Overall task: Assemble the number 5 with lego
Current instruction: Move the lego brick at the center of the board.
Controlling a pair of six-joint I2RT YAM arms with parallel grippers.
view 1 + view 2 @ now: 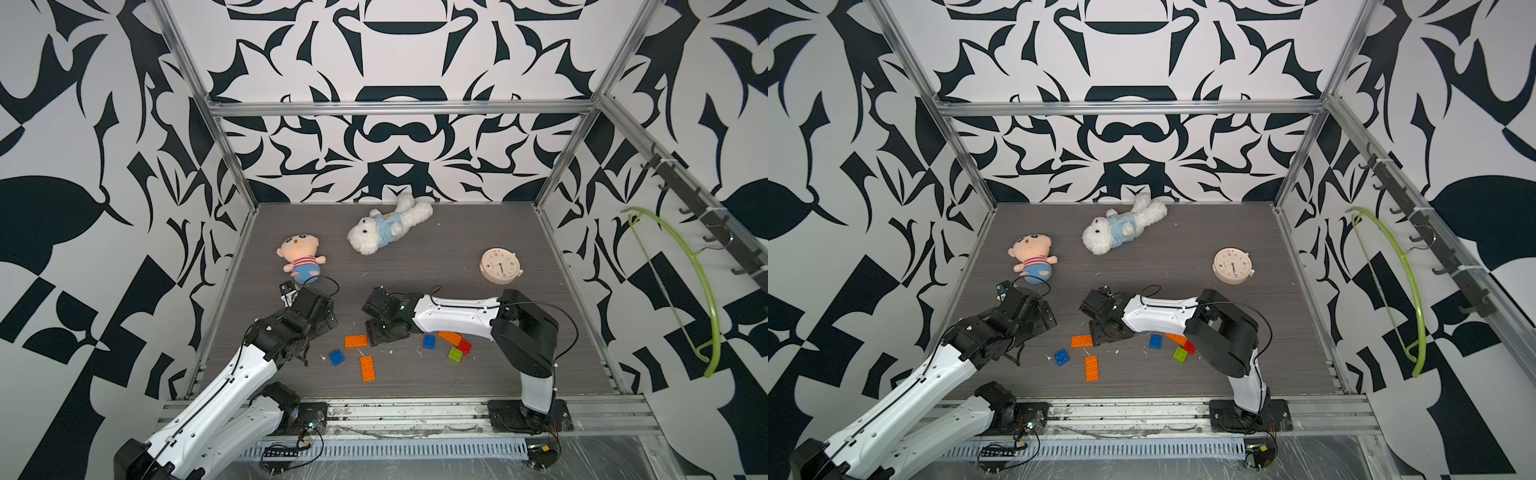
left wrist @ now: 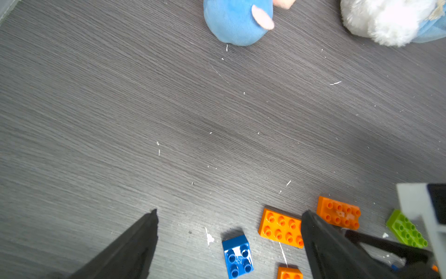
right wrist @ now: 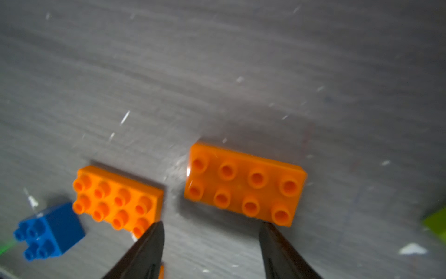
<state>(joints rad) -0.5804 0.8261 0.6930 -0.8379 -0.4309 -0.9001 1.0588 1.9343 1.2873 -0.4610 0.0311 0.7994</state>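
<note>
Top views: the lego [image 1: 1091, 368], small studded plastic bricks, lies loose on the near part of the dark grey wood-grain table [image 1: 436, 386]. An orange rectangular brick [image 1: 356, 340], a second orange rectangular brick [image 1: 367, 368] and a blue square brick [image 1: 337, 357] form one group. Another blue square brick [image 1: 429, 341], a red brick [image 1: 464, 346] and a lime-green square brick [image 1: 455, 354] lie beside and partly under the white-and-black right arm [image 1: 457, 313]; whether any of these are joined cannot be told. Two plush toys [image 1: 300, 257] and a round beige clock [image 1: 500, 266] lie well apart at the back. No container is in view; every brick rests directly on the table. Left wrist view: the left gripper [image 2: 230, 213] hangs above the table with its jaws spread wide and holds nothing; the blue square brick [image 2: 237, 256] shows below, in the gap between its fingers [image 2: 135, 248], untouched. Right wrist view: the right gripper [image 3: 211, 224] is parted and empty, with a flat orange brick [image 3: 243, 186] lying studs up just ahead of it and another orange brick [image 3: 118, 200] beside that. Judgement: the step in hand is the approach to a first brick; no part of the 5 is laid out yet. The jaws stand along the brick's long side, so the next move probably calls for a wrist turn to span the short side, then a descent and a firm closure.
</note>
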